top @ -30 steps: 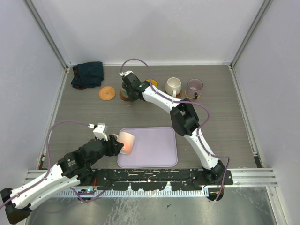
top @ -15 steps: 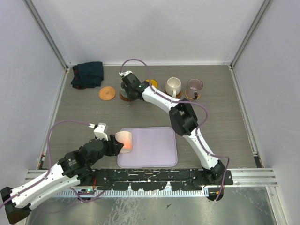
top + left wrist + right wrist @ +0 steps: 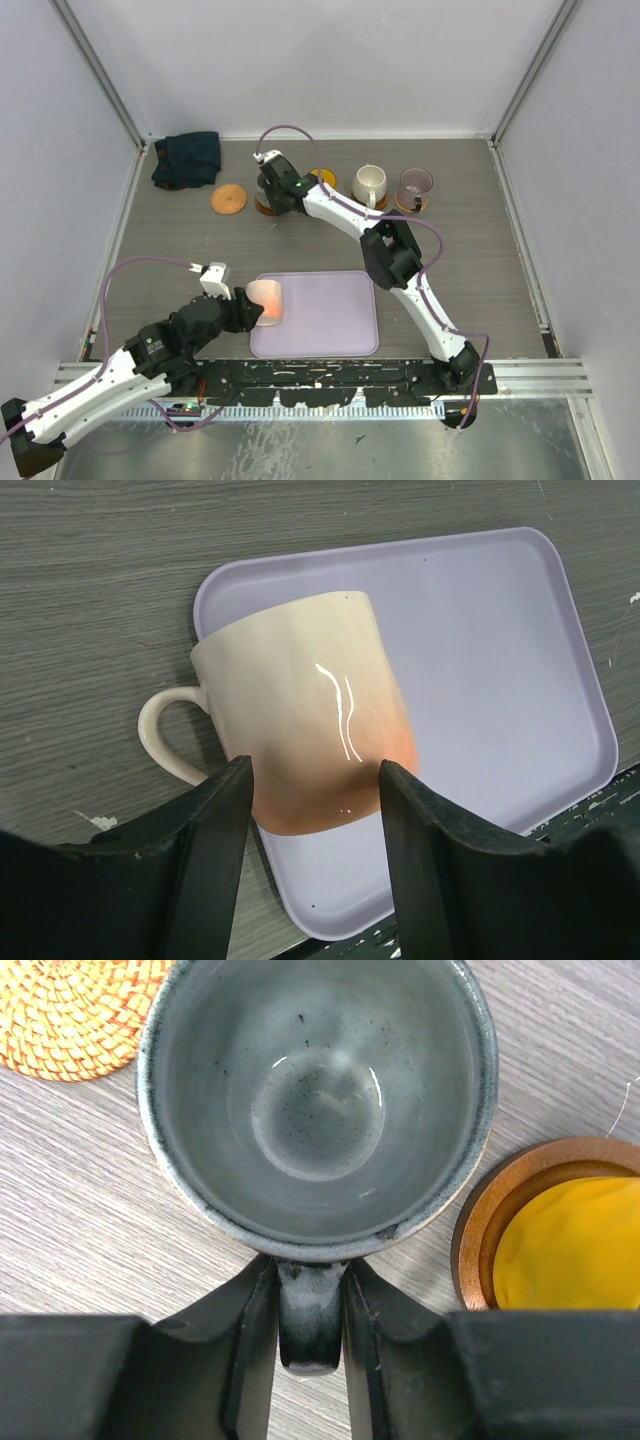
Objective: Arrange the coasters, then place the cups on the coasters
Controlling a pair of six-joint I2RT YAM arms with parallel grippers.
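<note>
My left gripper (image 3: 250, 308) (image 3: 314, 772) is shut on the pale pink cup (image 3: 267, 302) (image 3: 300, 710). That cup lies on its side over the left edge of the lilac tray (image 3: 335, 320) (image 3: 500, 660), handle pointing left. My right gripper (image 3: 272, 192) (image 3: 312, 1275) has its fingers tight against the handle (image 3: 312, 1325) of the upright grey-green cup (image 3: 318, 1100), which stands on a dark brown coaster (image 3: 262, 208). Beside it is a yellow cup (image 3: 570, 1250) on a brown coaster (image 3: 478, 1230). A woven tan coaster (image 3: 228, 199) (image 3: 70, 1010) lies bare to the left. The cream cup (image 3: 369, 182) and the purple cup (image 3: 414, 185) stand on coasters further right.
A dark folded cloth (image 3: 187, 158) lies in the back left corner. The right arm (image 3: 345, 210) stretches across the row of cups and hides most of the yellow one. Grey walls close in the table on three sides.
The pink cup in my left gripper has shifted slightly to the left. The right arm and the grey-green cup have stayed in place.
</note>
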